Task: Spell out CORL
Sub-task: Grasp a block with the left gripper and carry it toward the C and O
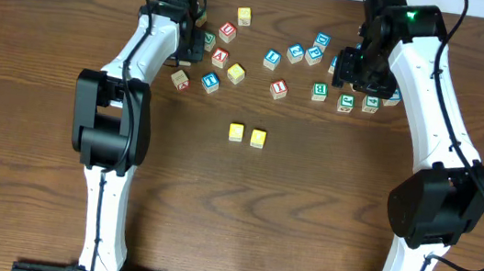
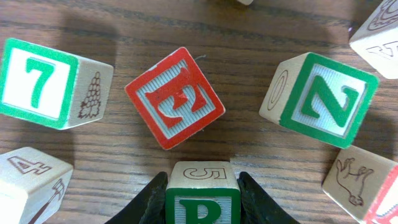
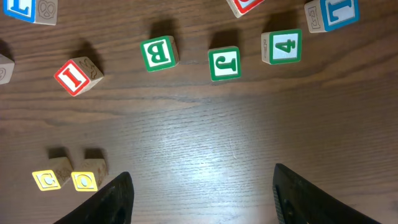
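Left fingers (image 2: pixel 151 202) clasp the green R cube (image 2: pixel 202 202) by both sides. Its R face is upright toward the wrist camera, among scattered cubes (image 2: pixel 175 98) left of centre on the table (image 1: pixel 307 208). Two yellow cubes (image 1: pixel 237 132) (image 1: pixel 258 138) sit side by side mid-table. Right fingers (image 3: pixel 301 199) are spread wide, holding nothing.

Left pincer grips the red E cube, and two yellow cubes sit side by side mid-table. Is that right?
No. The left wrist view shows the left pincer gripping the green-lettered cube; the red E cube lies free just beyond it. The two yellow cubes do sit side by side mid-table.
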`<act>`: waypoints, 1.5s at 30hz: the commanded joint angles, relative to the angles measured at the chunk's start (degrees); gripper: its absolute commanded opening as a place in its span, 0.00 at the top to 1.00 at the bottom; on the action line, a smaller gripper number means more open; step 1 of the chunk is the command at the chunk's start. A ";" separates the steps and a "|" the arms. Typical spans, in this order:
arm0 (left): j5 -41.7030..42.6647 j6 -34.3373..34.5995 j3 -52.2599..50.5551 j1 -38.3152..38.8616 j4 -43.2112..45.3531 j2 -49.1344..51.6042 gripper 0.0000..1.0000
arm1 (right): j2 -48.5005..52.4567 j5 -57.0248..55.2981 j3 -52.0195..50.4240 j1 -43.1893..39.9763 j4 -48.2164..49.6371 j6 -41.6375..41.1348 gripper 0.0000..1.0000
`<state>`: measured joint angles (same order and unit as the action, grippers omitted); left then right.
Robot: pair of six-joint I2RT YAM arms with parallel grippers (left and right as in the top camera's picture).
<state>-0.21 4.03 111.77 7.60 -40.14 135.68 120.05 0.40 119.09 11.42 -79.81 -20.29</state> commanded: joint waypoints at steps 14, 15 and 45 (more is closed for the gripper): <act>-0.26 2.14 -0.52 6.95 -11.06 -14.67 0.67 | -0.79 -2.45 1.11 -1.11 5.22 0.66 0.29; -0.24 2.80 -0.52 8.07 -11.76 -14.67 0.67 | -0.79 -2.62 1.11 -1.55 5.75 0.66 0.29; 3.39 17.99 -7.61 31.76 -13.94 -10.82 0.67 | -0.79 -2.62 1.11 -15.50 5.22 1.11 0.30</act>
<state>3.09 20.88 105.34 39.07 -55.02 124.09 120.05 -1.80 119.11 -4.05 -74.37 -20.08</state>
